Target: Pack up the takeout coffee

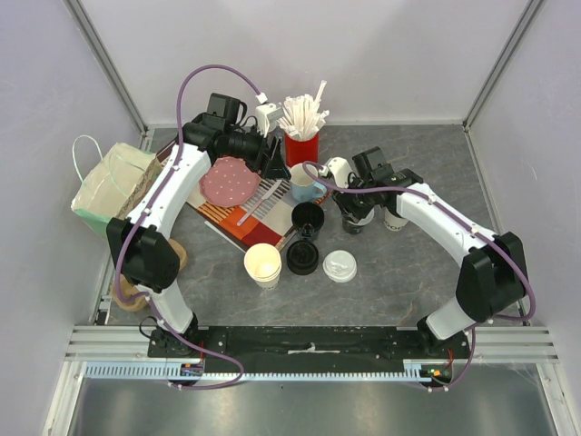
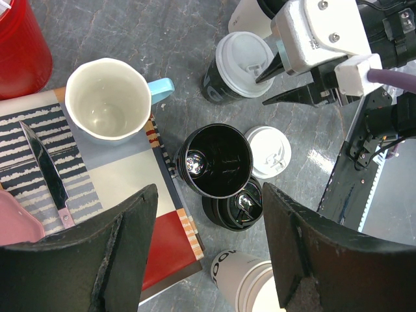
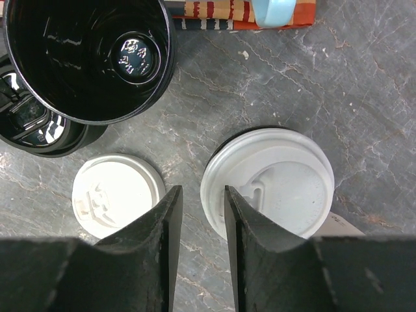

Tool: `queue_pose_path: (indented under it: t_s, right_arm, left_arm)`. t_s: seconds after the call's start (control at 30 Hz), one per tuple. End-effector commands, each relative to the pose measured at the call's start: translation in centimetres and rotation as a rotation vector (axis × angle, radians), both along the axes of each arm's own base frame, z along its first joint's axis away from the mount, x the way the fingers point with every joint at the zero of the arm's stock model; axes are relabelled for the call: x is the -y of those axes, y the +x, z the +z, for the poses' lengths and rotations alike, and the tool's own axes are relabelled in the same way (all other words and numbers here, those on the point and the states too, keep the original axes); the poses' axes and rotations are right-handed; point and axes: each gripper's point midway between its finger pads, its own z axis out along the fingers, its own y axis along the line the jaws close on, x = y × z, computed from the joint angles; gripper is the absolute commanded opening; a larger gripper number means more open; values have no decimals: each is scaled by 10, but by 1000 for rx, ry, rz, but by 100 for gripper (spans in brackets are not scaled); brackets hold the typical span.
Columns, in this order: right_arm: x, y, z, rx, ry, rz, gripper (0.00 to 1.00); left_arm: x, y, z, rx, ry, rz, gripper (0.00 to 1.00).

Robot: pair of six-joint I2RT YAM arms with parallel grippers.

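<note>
Glossy black mug [image 3: 84, 58], matt white plastic lid [image 3: 117, 194], veined grey stone-look table [image 3: 364, 78].

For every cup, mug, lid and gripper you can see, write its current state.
Lidded cup: closed, white lid on.
Paper cup: empty, unlidded.
Black mug: empty, upright.
Blue mug: empty.
White lid: loose, on no cup.
Black lid: loose, on no cup.
Left gripper: open.
Right gripper: narrowly open, empty.

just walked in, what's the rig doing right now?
Mid-way through packing coffee, and nothing is lifted yet. The right pincer is down over the white-lidded cup, jaws narrowly apart at the lid's left edge; I can't tell if it's touching. The left pincer hovers open above the black mug, holding nothing. A loose white lid and a black lid lie on the table. The paper bag sits far left.
</note>
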Motion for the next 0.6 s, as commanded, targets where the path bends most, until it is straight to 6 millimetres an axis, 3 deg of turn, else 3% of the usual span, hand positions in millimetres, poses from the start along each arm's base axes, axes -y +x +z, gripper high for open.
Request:
queue_pose_path:
  t_s: [0.0, 0.4, 0.57]
  right_arm:
    - [-3, 2, 18, 44, 43, 1, 41]
    - [-7, 7, 23, 51, 52, 4, 47]
    - [-14, 17, 62, 119, 132, -39, 55]
  left_arm:
    - [1, -4, 19, 46, -36, -28, 72]
    - [2, -3, 19, 45, -39, -31, 72]
    - [5, -3, 21, 33, -55, -41, 71]
